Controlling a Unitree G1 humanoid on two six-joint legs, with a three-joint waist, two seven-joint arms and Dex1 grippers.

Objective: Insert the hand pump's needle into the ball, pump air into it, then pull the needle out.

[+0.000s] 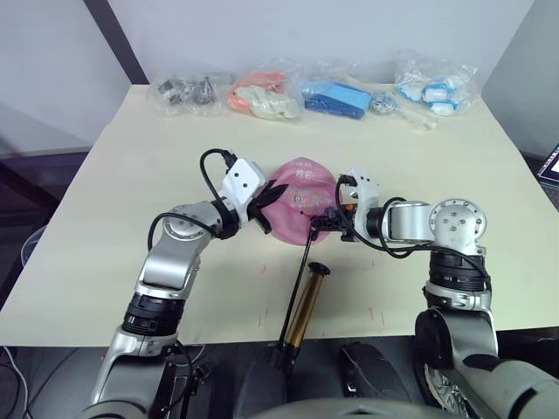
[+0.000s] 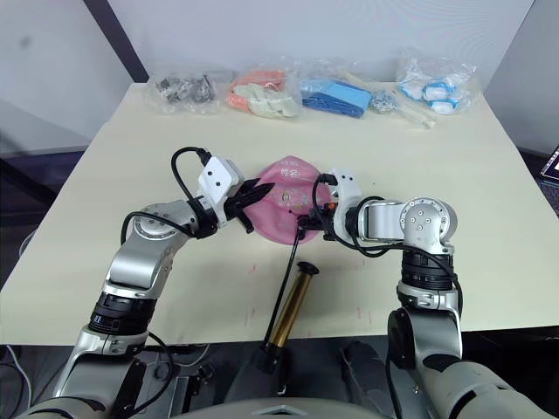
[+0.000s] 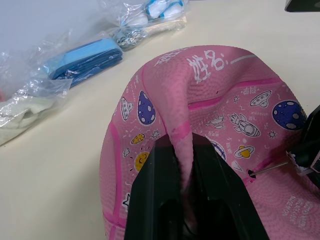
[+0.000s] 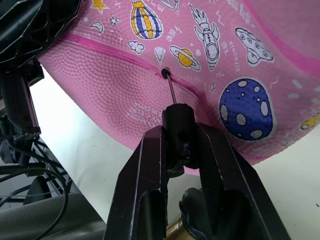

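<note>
One cream table (image 1: pixel 131 175) carries everything, and one pink ball (image 1: pixel 301 205), limp and creased, lies near its middle. Beyond the ball, along the table's far edge, lie four clear bags: one of dark metal parts (image 1: pixel 185 92), one of orange and cream pieces (image 1: pixel 262 94), one of blue pieces (image 1: pixel 336 98) and one of white and blue pieces (image 1: pixel 437 90). One hand pump (image 1: pixel 307 305) lies nearer than the ball, its black end hanging over the table's near edge and its thin black hose (image 1: pixel 301 271) running up to the ball. The left gripper (image 1: pixel 266 201) is at the ball's left side, its two fingers (image 3: pixel 220 200) pinched on a raised fold of the rubber. The right gripper (image 1: pixel 325 223) is at the ball's right side, clamped on the black fitting of the one needle (image 4: pixel 171 92), whose silver tip sits at the mouth of the ball's valve hole (image 4: pixel 164 73). Nothing lies between the needle and the valve.
</note>
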